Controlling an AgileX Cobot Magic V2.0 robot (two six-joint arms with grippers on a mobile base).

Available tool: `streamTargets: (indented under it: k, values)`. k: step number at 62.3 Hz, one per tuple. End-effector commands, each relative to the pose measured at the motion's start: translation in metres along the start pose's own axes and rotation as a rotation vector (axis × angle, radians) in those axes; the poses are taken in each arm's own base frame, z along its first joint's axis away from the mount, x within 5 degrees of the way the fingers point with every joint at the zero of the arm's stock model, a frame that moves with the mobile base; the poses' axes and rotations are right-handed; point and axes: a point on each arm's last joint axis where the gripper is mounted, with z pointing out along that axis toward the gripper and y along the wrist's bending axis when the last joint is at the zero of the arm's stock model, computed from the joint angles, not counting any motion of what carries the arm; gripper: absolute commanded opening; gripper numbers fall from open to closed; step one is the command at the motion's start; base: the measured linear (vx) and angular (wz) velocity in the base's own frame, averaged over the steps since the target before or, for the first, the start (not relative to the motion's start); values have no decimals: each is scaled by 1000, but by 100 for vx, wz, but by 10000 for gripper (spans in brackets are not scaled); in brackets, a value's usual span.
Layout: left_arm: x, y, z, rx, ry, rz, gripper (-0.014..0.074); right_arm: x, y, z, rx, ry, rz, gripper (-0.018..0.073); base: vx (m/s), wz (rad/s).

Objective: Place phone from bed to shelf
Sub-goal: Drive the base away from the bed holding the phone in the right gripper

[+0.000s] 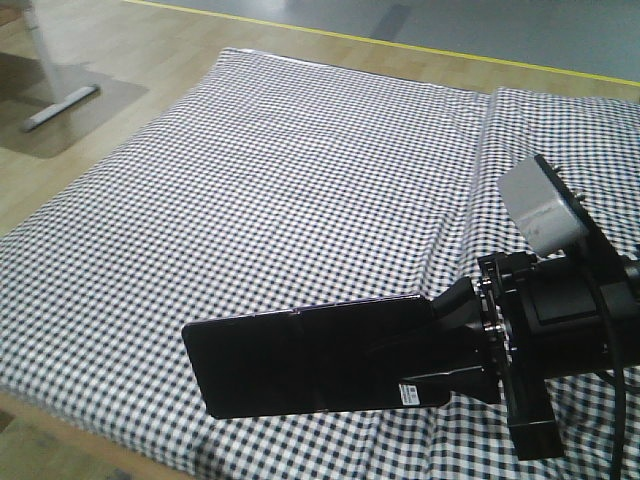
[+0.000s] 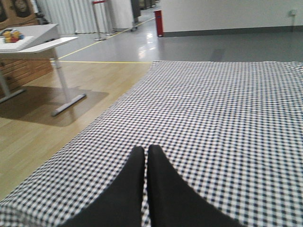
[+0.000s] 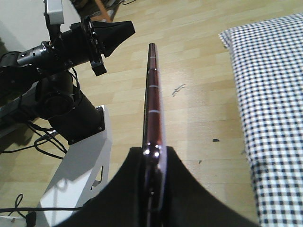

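Note:
The phone [image 1: 300, 360], a glossy black slab with a centre crease, hangs in the air above the near edge of the bed [image 1: 300, 180]. My right gripper [image 1: 432, 345] is shut on its right end, by the small white sticker. In the right wrist view the phone [image 3: 152, 94] shows edge-on with a pinkish rim, clamped between the fingers [image 3: 128, 189], over wooden floor beside the bed [image 3: 274, 94]. My left gripper [image 2: 144, 150] is shut and empty, held level short of the checked bed [image 2: 213, 118]. The shelf is out of view.
A white desk [image 2: 33, 45] on a metal leg [image 1: 60, 105] stands on the wooden floor left of the bed. A yellow floor line [image 1: 400, 45] runs behind the bed. My left arm [image 3: 71, 42] and the white robot base [image 3: 80, 175] lie left of the phone.

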Motion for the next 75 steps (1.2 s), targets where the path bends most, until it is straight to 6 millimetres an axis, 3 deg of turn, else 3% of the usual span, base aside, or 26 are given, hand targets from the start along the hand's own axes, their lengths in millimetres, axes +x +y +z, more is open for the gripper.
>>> streamTargets:
  k: [1,75]
  values:
    - [-14,2,-3,-10,-107,-14,1,-13,16,-6,-90,-76,-23,-2,-10,39]
    - [-14,2,-3,-10,-107,-14,1,-13,16,-6,-90,-76,-23,-2,-15,57]
